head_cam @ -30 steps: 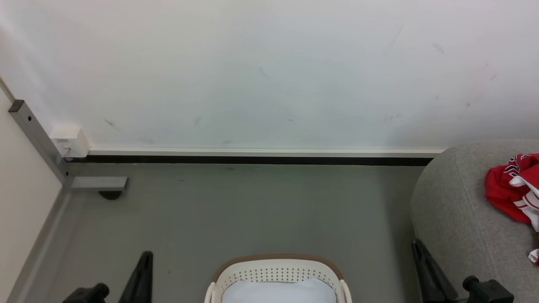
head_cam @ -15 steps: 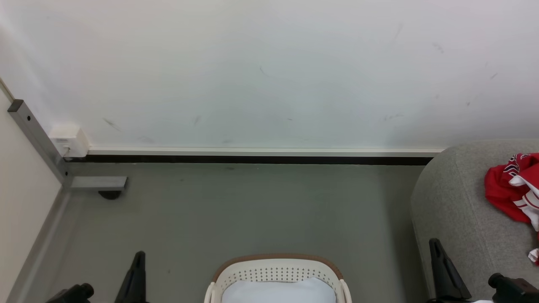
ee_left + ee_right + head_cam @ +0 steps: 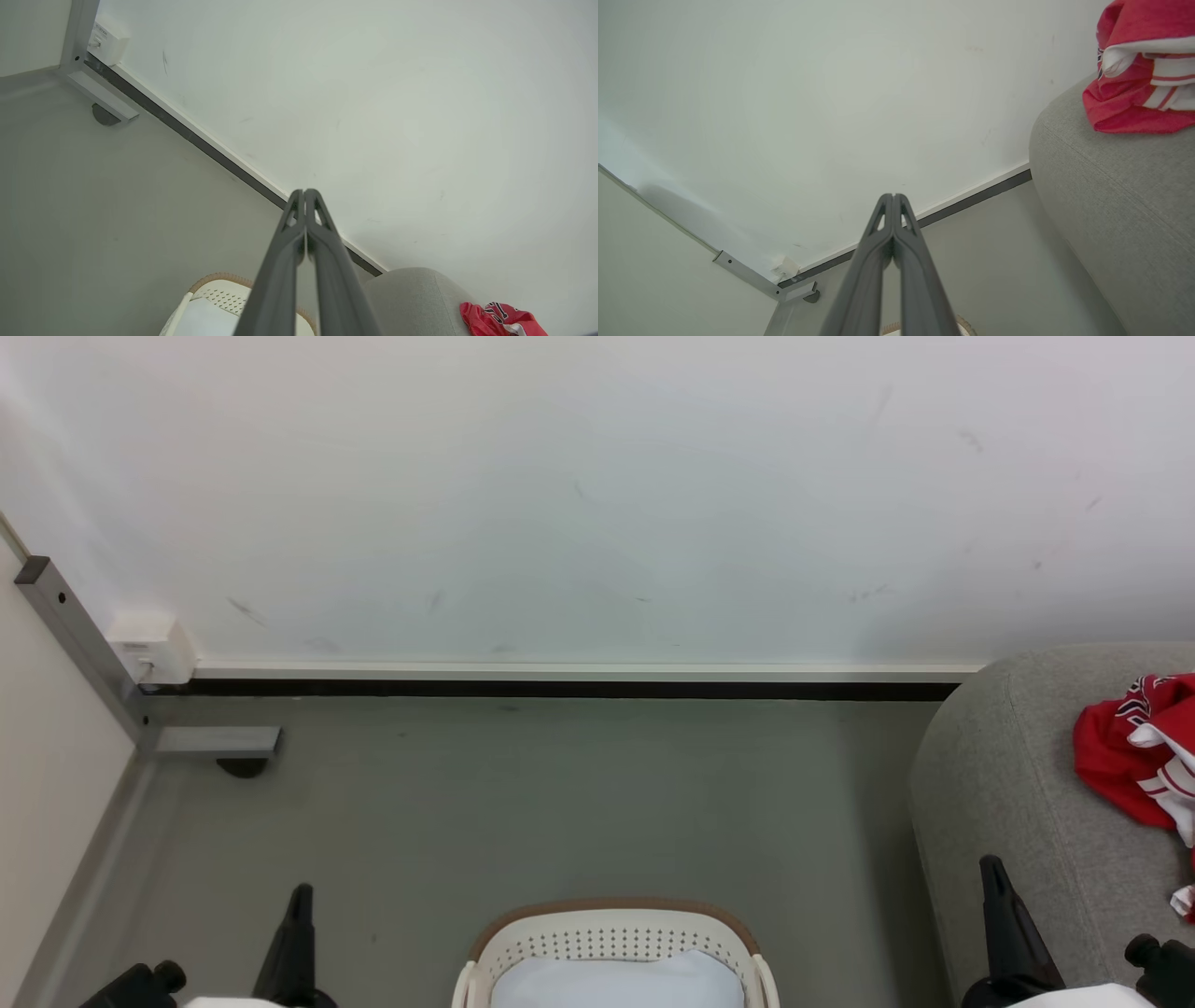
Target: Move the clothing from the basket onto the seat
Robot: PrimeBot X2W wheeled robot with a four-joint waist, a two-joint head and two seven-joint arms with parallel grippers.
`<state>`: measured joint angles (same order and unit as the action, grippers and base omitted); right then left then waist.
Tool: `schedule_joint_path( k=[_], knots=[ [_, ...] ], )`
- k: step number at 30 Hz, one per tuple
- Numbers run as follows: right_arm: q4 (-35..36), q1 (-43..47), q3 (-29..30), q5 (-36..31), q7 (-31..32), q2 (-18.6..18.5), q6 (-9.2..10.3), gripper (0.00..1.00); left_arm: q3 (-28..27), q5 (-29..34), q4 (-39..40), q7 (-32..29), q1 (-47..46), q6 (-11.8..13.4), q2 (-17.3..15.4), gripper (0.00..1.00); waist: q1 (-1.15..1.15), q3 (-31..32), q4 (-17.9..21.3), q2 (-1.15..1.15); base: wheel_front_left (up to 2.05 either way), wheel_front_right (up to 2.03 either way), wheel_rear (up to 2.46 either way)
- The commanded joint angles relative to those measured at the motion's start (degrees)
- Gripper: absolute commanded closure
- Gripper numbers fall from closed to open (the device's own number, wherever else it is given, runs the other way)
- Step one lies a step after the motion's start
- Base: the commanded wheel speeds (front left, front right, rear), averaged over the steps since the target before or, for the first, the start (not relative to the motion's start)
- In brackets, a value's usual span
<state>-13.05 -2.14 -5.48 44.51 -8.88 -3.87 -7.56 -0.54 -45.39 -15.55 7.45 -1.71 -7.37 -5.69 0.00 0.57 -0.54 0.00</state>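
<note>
Grey floor [image 3: 560, 803], white wall [image 3: 597, 504]: oval white perforated plastic basket [image 3: 611, 938] holds white pad [image 3: 616, 982]; red white-striped clothing [image 3: 1116, 761] lies on light-grey fabric seat [image 3: 1008, 793]; left tool [image 3: 301, 896], right tool [image 3: 990, 868] both pinched closed, empty

Bright, even, diffuse light covers the white wall [image 3: 597, 504]; the right wrist view shows a faint, soft shadow there. Focus is sharp.

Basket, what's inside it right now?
Inside the basket lies a white pad. Anything under the pad is covered, and the basket's near half is cut off.
</note>
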Motion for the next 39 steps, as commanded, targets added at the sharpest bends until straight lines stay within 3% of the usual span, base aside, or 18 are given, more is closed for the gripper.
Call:
schedule_joint_path(
  k=[1, 39],
  knots=[
    [0.5, -1.5, 0.5, 2.5, 0.4, -0.6, 0.03, 1.00, -0.5, -2.4, 1.0, -0.6, -1.5, -0.1, -0.1, 1.00, 0.00, 0.0, 0.0, 0.00, 0.00, 0.00, 0.00],
    [-0.2, -3.0, 4.8, 27.0, 6.8, -1.1, 0.07, 1.00, -3.4, -25.1, 1.3, -7.5, -3.3, -0.1, 1.4, 1.00, 0.00, -0.3, 0.2, 0.00, 0.00, 0.00, 0.00]
  ],
)
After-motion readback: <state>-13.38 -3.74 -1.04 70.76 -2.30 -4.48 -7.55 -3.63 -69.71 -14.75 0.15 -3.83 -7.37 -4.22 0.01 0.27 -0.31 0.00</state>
